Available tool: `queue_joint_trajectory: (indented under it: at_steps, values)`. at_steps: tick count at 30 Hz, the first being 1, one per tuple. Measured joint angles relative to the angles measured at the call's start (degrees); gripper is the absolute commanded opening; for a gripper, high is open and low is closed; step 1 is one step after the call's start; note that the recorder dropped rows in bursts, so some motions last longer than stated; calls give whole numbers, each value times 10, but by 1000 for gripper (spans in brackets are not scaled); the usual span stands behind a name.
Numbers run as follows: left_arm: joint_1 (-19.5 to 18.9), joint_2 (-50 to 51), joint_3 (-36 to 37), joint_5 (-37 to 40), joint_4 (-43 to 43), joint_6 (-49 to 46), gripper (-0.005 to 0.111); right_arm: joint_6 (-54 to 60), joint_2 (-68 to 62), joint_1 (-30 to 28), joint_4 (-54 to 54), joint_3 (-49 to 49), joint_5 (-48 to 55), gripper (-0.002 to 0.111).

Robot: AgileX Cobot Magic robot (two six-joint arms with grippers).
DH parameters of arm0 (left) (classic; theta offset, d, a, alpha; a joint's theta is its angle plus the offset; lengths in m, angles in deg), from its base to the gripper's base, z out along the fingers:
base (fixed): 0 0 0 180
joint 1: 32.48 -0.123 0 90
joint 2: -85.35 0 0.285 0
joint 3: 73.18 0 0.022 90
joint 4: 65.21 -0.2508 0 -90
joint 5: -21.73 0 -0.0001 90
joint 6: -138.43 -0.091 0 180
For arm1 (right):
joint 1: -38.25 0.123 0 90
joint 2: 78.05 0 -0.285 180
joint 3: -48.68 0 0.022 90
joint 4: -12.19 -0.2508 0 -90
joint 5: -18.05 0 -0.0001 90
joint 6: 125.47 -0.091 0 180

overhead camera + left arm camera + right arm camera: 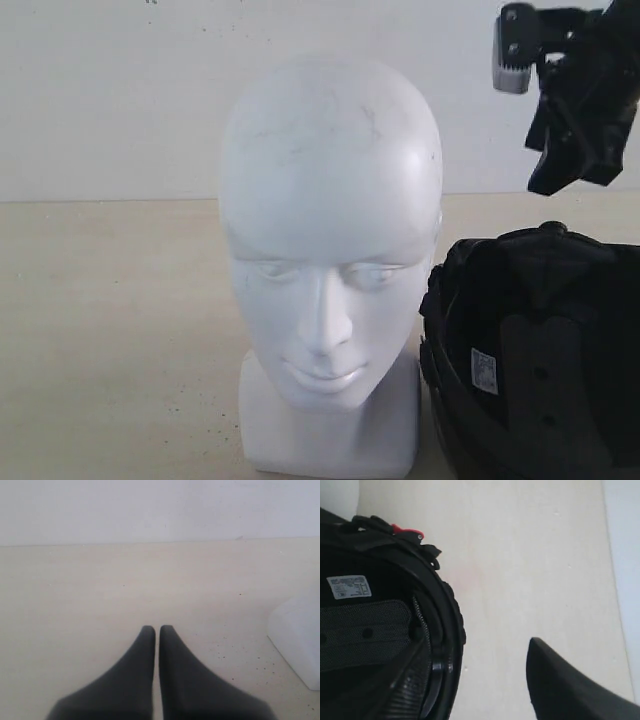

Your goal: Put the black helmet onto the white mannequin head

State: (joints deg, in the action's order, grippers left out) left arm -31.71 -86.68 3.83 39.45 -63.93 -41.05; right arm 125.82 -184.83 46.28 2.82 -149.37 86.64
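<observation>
The white mannequin head stands upright in the middle of the exterior view, facing the camera on its blocky base. To its right the black helmet lies on the table, its padded opening turned toward the camera and close beside the head. My right gripper hangs above the helmet, apart from it. In the right wrist view the right gripper is open: both fingers show, beside the helmet rim and its red clip. My left gripper is shut on nothing, low over the table.
The pale tabletop spreads left of the head, with a white wall behind. A corner of the white base shows in the left wrist view. A white label sits inside the helmet.
</observation>
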Motion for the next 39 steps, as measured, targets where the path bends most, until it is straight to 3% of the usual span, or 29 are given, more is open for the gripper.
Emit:
queue_joint_trajectory:
  at_steps: [7, 9, 11, 12, 19, 27, 33, 39]
  values:
    - [0, 0, 0, 0, 0, 0, 4, -260, 91, 0, 70, 0, 10, 53]
    - [0, 0, 0, 0, 0, 0, 4, -360, 112, 0, 81, 0, 11, 37]
    - [0, 0, 0, 0, 0, 0, 4, -435, 129, 0, 88, 2, 12, 9]
    - [0, 0, 0, 0, 0, 0, 4, -464, 138, 0, 89, 6, 12, 0]
    - [0, 0, 0, 0, 0, 0, 4, -541, 202, 0, 90, 79, 12, 0]
    - [0, 0, 0, 0, 0, 0, 4, -558, 358, 0, 28, 273, 10, 0]
    - [0, 0, 0, 0, 0, 0, 4, -606, 508, 0, -67, 418, -108, 0]
    - [0, 0, 0, 0, 0, 0, 4, -615, 591, 0, -62, 534, -202, 0]
